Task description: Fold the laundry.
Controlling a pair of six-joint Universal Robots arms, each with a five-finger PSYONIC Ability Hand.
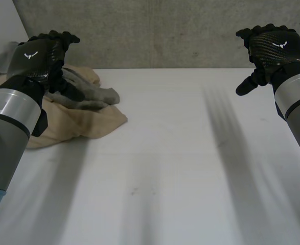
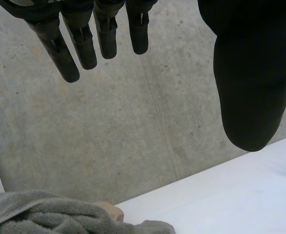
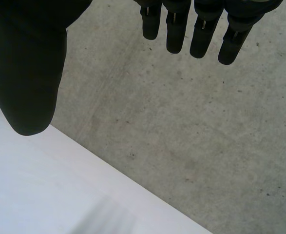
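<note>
— Left hand [image 1: 37, 56] first: where is it, and how?
— Upper left of the frame, fingers [image 2: 60, 53] straight, holding nothing. Right hand [image 1: 272, 48] is upper right, likewise loose and empty.
— And the laundry?
— On the white table [image 1: 180, 168], left side of the frame: a crumpled beige cloth [image 1: 83, 125], a smaller grey towel [image 1: 96, 94] lying on it, just by the left hand

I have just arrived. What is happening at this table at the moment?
Folding has not begun. A beige cloth and a grey towel lie crumpled in a pile at the far left of the white table. The left robot hand hangs over that pile, the right robot hand over the table's right side. Both are open and hold nothing.
</note>
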